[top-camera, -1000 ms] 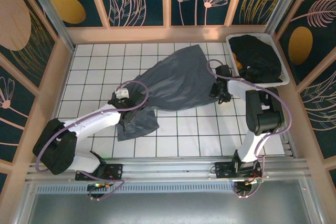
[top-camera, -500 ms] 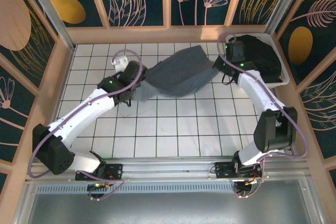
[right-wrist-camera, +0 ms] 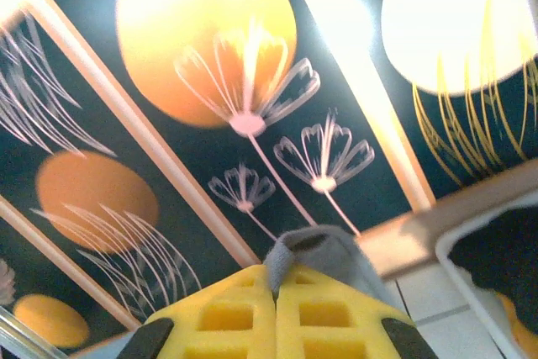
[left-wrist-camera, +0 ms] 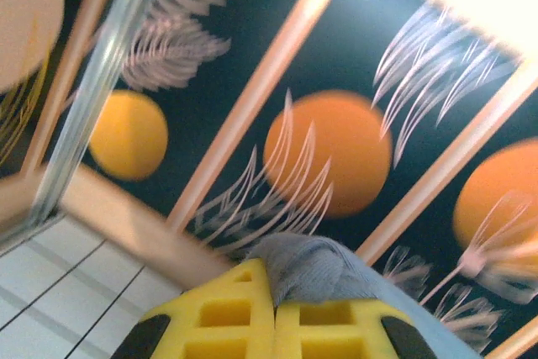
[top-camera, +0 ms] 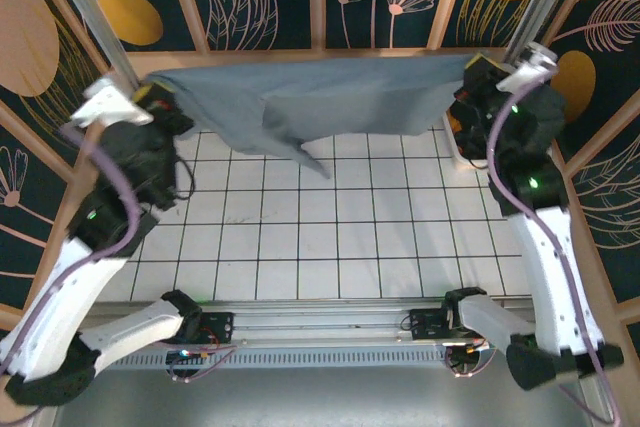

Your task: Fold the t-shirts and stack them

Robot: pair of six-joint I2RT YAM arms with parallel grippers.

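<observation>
Overhead, I saw the slate blue-grey fabric t-shirt [top-camera: 330, 102] hanging stretched across the upper part of the frame, above the white tiled table [top-camera: 330, 237]. The left gripper [top-camera: 160, 97] was at its upper-left end and the right gripper [top-camera: 470, 72] at its upper-right end. In the left wrist view, the yellow fingers [left-wrist-camera: 227, 317] sat clamped on bunched cloth at bottom centre. In the right wrist view, that gripper likewise pinched a fold at bottom centre, with a white plastic bin [right-wrist-camera: 471, 241] at lower right.
</observation>
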